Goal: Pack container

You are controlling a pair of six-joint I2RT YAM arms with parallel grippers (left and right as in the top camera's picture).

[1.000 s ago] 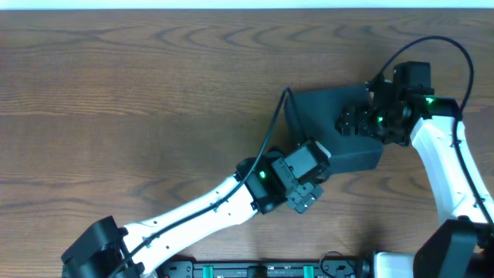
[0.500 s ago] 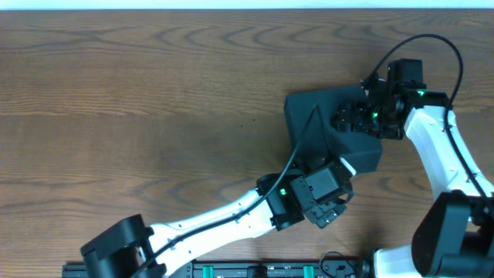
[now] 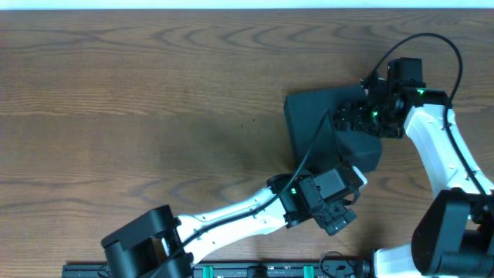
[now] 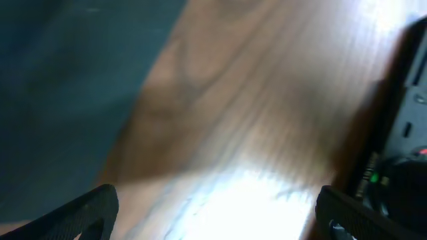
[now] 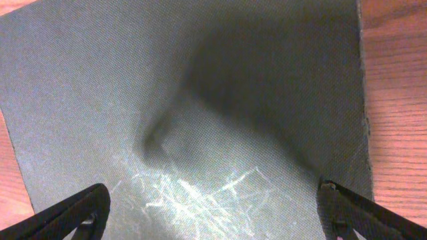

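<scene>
The dark teal-green container (image 3: 316,123) lies on the wooden table at centre right, its flat lid on top. My right gripper (image 3: 349,120) hovers over its right part, open and empty; the right wrist view shows the wide-apart fingers (image 5: 213,213) above the lid's textured surface (image 5: 200,100). My left gripper (image 3: 345,202) is off the container's near right corner, over bare wood, open and empty. In the blurred left wrist view its fingers (image 4: 213,217) frame the wood, with the container's edge (image 4: 60,87) at the upper left. No snack packets show.
The wooden table (image 3: 139,108) stretches to the left and behind the container. The robot's base rail (image 3: 262,270) runs along the near edge. A black cable (image 3: 309,150) from the left arm crosses the container's lid.
My left arm has swung right and towards the near edge, leaving the container's front. My right gripper has edged slightly left over the lid. The container has not moved.
</scene>
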